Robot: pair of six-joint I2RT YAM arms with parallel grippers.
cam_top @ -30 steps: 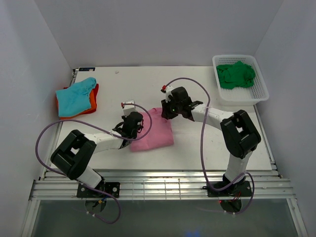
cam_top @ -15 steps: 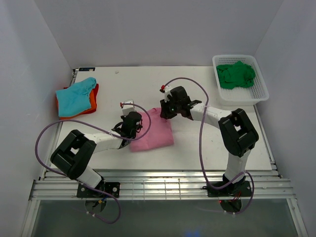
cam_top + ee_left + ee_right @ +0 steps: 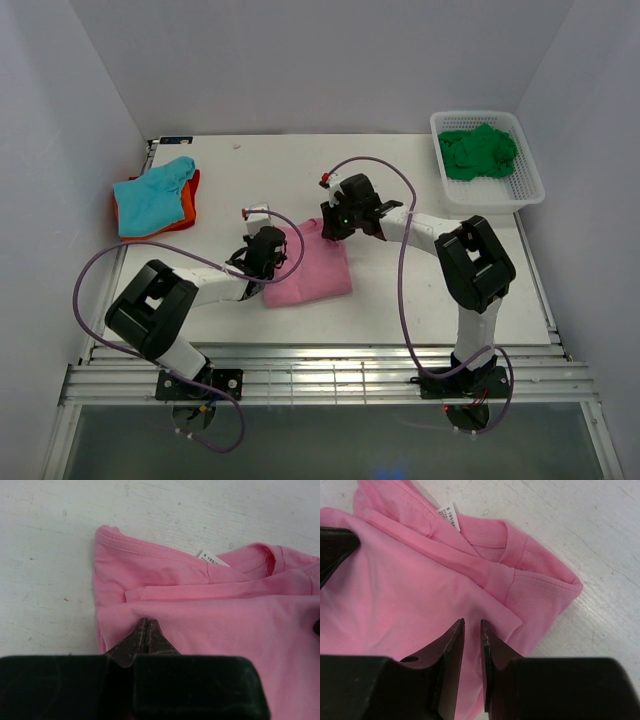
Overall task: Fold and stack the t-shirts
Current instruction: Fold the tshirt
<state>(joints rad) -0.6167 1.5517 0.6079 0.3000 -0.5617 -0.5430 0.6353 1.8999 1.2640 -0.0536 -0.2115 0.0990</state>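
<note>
The pink t-shirt (image 3: 312, 276) lies folded at the table's middle, its collar and size label (image 3: 211, 559) on top. My left gripper (image 3: 276, 260) is shut, tips (image 3: 145, 621) pressed together on the shirt's left edge (image 3: 115, 605); no cloth shows between them. Low over the shirt's upper right corner (image 3: 540, 580), my right gripper (image 3: 338, 222) stands open by a narrow gap (image 3: 471, 624), with flat pink cloth (image 3: 395, 595) under it. A teal t-shirt (image 3: 150, 195) lies on an orange one (image 3: 187, 208) at the far left. A dark green t-shirt (image 3: 478, 152) is bunched in the basket.
The white mesh basket (image 3: 497, 201) stands at the back right corner. Purple cables loop from both arms over the table. Grey walls close in the left, back and right sides.
My right gripper has shifted a little left over the pink shirt's top corner. The left gripper and the shirt's outline look the same.
</note>
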